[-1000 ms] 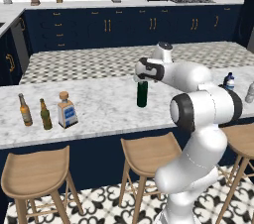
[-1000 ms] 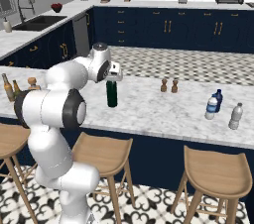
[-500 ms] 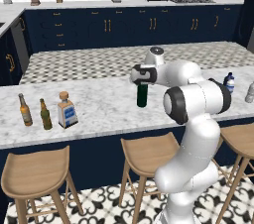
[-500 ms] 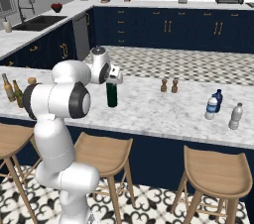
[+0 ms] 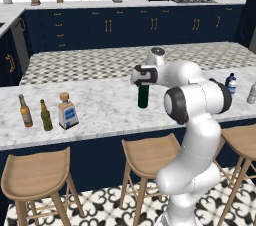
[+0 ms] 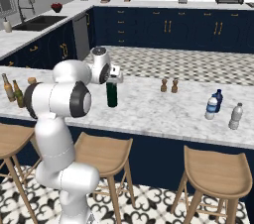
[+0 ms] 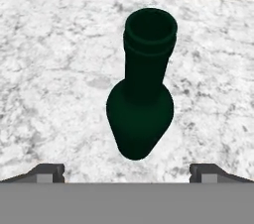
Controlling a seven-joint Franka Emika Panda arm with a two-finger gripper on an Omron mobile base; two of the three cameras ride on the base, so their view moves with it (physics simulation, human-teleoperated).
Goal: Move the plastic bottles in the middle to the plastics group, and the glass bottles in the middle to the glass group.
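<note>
Gripper (image 7: 127, 171) hovering jaws apart over green wine bottle (image 7: 141, 89); descending off-centre is risking tipping it.

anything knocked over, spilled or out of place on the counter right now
Nothing stands out. The dark green wine bottle stands upright mid-counter under the open gripper, and the two beer bottles and square clear bottle also stand upright. No spills.

My white marble counter (image 5: 100, 105) carries an upright dark green wine bottle (image 5: 143, 96) near its middle. At one end stand two slim beer bottles (image 5: 35, 113) beside a square clear bottle (image 5: 67, 112); three small bottles (image 6: 221, 106) and two brown shakers (image 6: 168, 85) stand toward the other.
</note>
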